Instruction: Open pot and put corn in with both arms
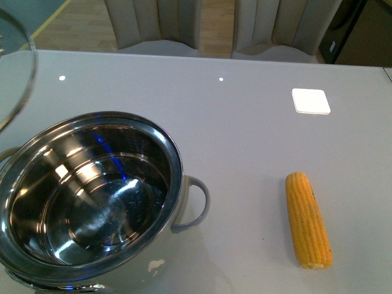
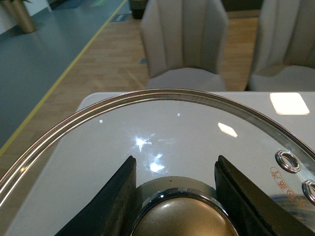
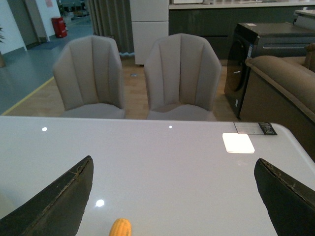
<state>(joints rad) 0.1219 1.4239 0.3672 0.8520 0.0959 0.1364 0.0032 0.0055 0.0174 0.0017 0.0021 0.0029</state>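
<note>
The pot (image 1: 92, 202) stands open at the lower left of the front view, its mirror-bright inside empty. The corn (image 1: 308, 220) lies flat on the desk (image 1: 245, 135) at the lower right, well apart from the pot. The glass lid (image 1: 18, 73) shows only as a curved rim at the upper left, clear of the pot. The left fingers (image 2: 115, 196) pinch its rounded metal knob (image 2: 179, 216) from both sides. The right fingers (image 3: 64, 201) are spread wide with nothing between them, and the tip of the corn (image 3: 120, 227) just shows in their camera.

The main hazard looks like the lid. The knob is smooth and domed, so a tilt or jolt of the left arm could let the glass slide out and strike the pot's rim or the desk. The corn is round and the desk glossy. An off-centre squeeze would likely roll it away or twist it in the grip. On the way across, a low path could clip the pot's near loop handle (image 1: 195, 205) or its rim. The right arm must also keep away from the hanging lid.
</note>
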